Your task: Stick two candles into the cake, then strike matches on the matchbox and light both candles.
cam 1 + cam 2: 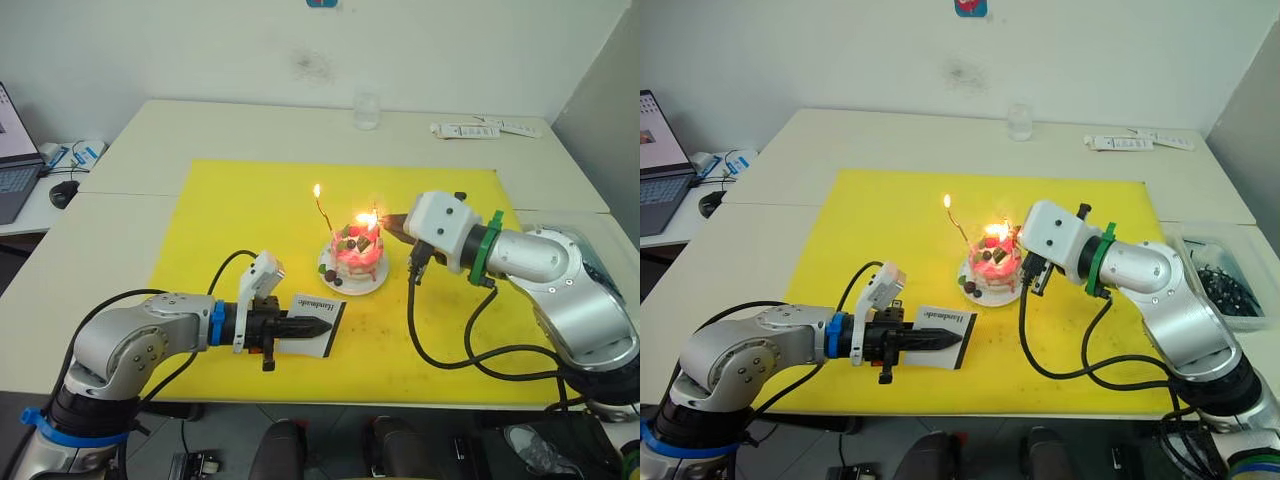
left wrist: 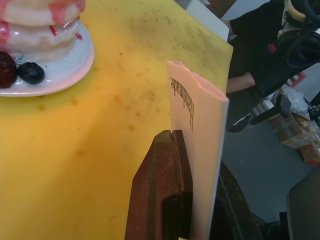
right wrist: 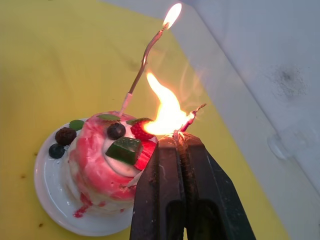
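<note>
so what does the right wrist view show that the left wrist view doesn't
Right wrist view: the right pincer shut on a burning match beside the cake top, a lit candle, the strawberry.
Left wrist view: the left pincer clamped on the upright matchbox, a person beyond the table.
Both: the cake, its plate, the yellow mat.

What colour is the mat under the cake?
Yellow mat, clearest in the left eye view.
</note>
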